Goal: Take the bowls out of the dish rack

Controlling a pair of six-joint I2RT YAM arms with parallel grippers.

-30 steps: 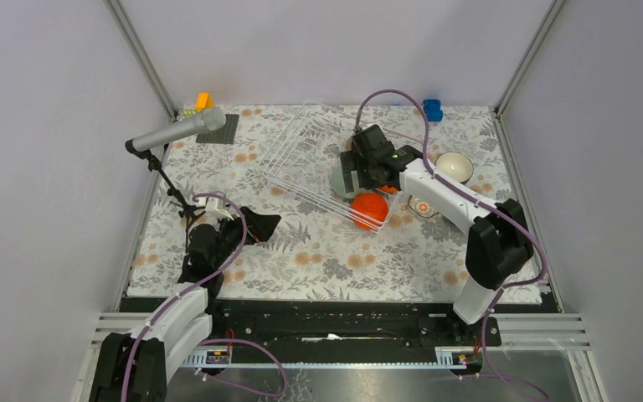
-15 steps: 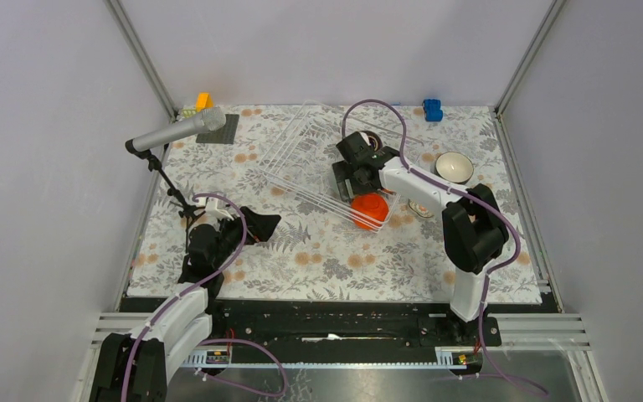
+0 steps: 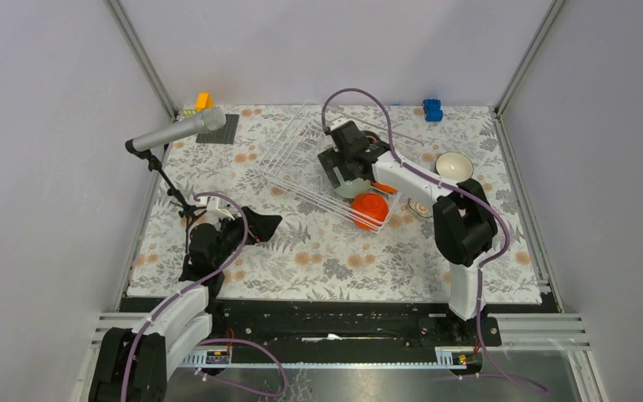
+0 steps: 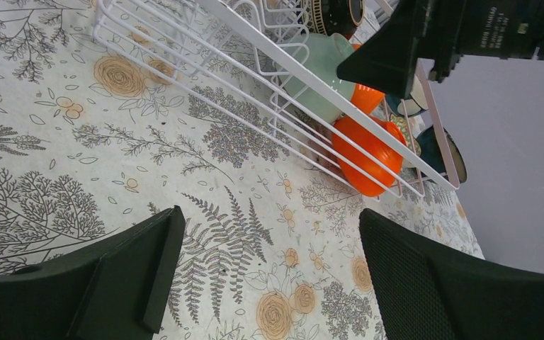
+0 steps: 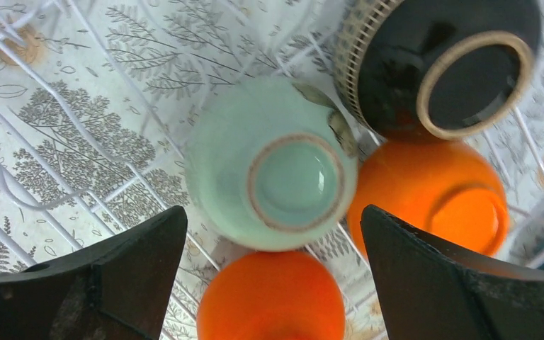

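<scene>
The right arm reaches across the dish rack (image 3: 289,163) and, seen from above, covers most of its load: only parts of a mint green bowl (image 3: 349,189), a dark bowl and two orange bowls (image 3: 370,208) show past it. The rack sits at the far middle of the floral-patterned table (image 3: 318,251), askew to its edges, with the bowls crowded into its near right corner. The right claw (image 5: 273,216) hangs wide open over the mint green bowl, touching nothing. The wrist view shows that bowl overturned, foot ring up, the dark brown bowl (image 5: 439,64) and one orange bowl (image 5: 432,191) also bottom-up against it. A white bowl (image 3: 453,166) stands upright on the table right of the rack. Another dark bowl (image 4: 440,150) just outside the rack is mostly hidden by wire and arm. The left claw (image 4: 269,219) hovers near the table's left edge, jaws wide and empty, aimed at the rack. A microphone (image 3: 176,131) on a stand leans over the far left corner, beside a dark mat (image 3: 222,130), with a blue block (image 3: 432,109) at the back.
</scene>
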